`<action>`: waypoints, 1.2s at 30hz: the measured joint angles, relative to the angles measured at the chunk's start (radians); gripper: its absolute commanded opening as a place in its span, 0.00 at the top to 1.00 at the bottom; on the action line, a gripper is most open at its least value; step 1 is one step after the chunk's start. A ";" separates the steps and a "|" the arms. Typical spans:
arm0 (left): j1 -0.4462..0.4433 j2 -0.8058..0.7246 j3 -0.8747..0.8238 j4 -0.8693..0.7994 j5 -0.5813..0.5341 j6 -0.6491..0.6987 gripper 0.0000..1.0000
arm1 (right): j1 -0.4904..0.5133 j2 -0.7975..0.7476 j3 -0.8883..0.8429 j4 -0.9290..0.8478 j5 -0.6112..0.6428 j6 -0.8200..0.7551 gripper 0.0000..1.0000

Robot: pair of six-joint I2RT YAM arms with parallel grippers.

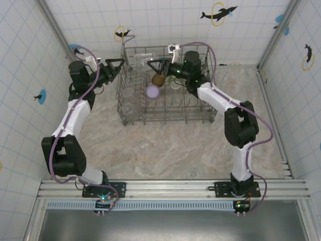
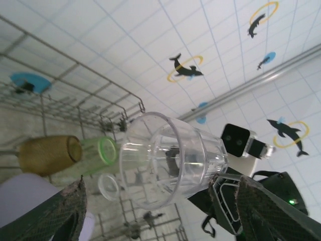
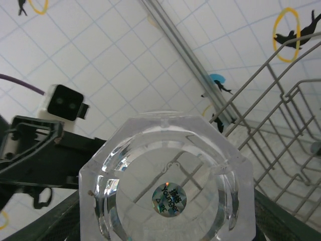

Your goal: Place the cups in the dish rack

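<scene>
Right gripper [image 1: 150,65] clamping clear cup [image 2: 165,160] above rack [image 1: 170,120]; left gripper [image 1: 120,65] standing open. Tilted cup risking slipping, knocking amber cup [image 1: 158,79].

Robot lab booth: white tiled walls [image 1: 165,20], dolphin stickers [image 1: 218,13], aluminium mounting rail [image 1: 170,188], stone-look tabletop [image 1: 165,150].

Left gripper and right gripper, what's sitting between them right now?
A clear cup, tipped sideways, its base end gripped by the right gripper, its mouth facing the open left gripper. The left wrist view shows this best.
</scene>
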 measured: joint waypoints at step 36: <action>0.047 -0.037 -0.129 -0.225 -0.412 0.343 0.03 | 0.161 0.389 0.489 -0.494 0.396 -0.617 0.54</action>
